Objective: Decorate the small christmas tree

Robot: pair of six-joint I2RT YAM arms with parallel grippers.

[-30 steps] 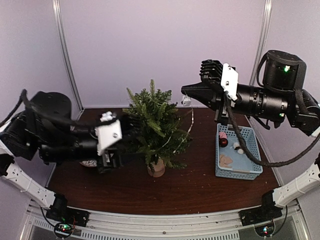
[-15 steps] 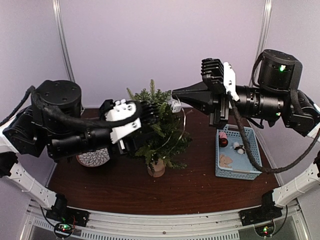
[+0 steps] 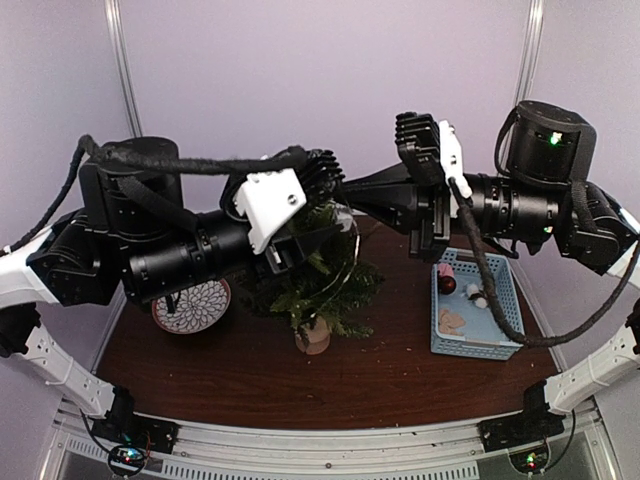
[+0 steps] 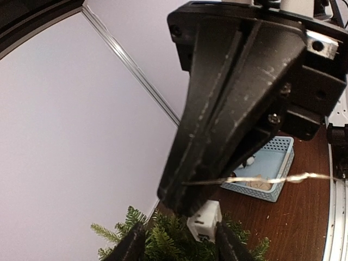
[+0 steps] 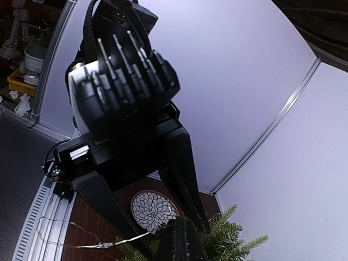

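Branches of the small christmas tree (image 3: 320,290) show from above, a blue basket (image 3: 478,347) right of the tree, a patterned plate (image 3: 196,305) left of it. Left wrist view: above the tree, the right gripper (image 4: 184,200) pinches a thin wire (image 4: 272,179); the left gripper (image 4: 180,227) is open, a white box (image 4: 204,220) between its fingers. Right wrist view: the plate shows behind the tree.

We identify this place as a robotics laboratory test cell. Plain pale wall panels (image 3: 300,90) joined by aluminium posts (image 3: 129,90) enclose a dark wooden table (image 3: 400,385). The left arm base (image 3: 128,425) and right arm base (image 3: 520,430) are bolted to a metal rail (image 3: 330,447) at its near edge, with exposed cable looms (image 3: 478,272). Beyond the panels, the right wrist view shows cluttered storage with a yellow bin (image 5: 19,82).
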